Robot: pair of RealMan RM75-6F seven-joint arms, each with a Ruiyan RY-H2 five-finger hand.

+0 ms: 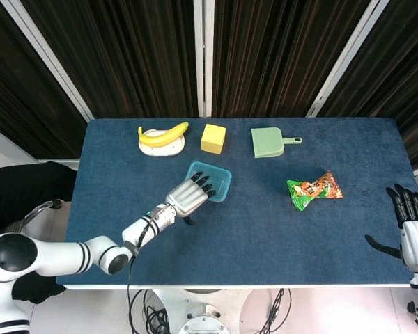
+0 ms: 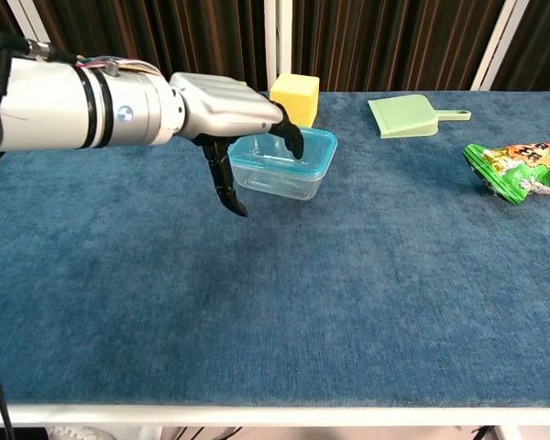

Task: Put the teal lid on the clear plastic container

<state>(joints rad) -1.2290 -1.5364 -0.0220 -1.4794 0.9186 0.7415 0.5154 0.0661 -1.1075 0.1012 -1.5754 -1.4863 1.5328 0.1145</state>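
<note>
The clear plastic container (image 1: 221, 184) (image 2: 289, 177) stands mid-table with the teal lid (image 1: 223, 175) (image 2: 318, 144) lying on top of it. My left hand (image 1: 189, 197) (image 2: 231, 107) lies flat over the near-left part of the lid, fingers stretched out and slightly apart, fingertips (image 2: 295, 144) seeming to touch the lid; the thumb hangs down beside the container's left wall. It holds nothing. My right hand (image 1: 412, 224) stays at the table's far right edge, fingers apart and empty; only the head view shows it.
Along the far edge are a banana (image 1: 163, 133) on a white dish, a yellow block (image 1: 213, 138) (image 2: 294, 97) just behind the container, and a green dustpan (image 1: 269, 142) (image 2: 405, 117). A snack bag (image 1: 313, 189) (image 2: 518, 169) lies to the right.
</note>
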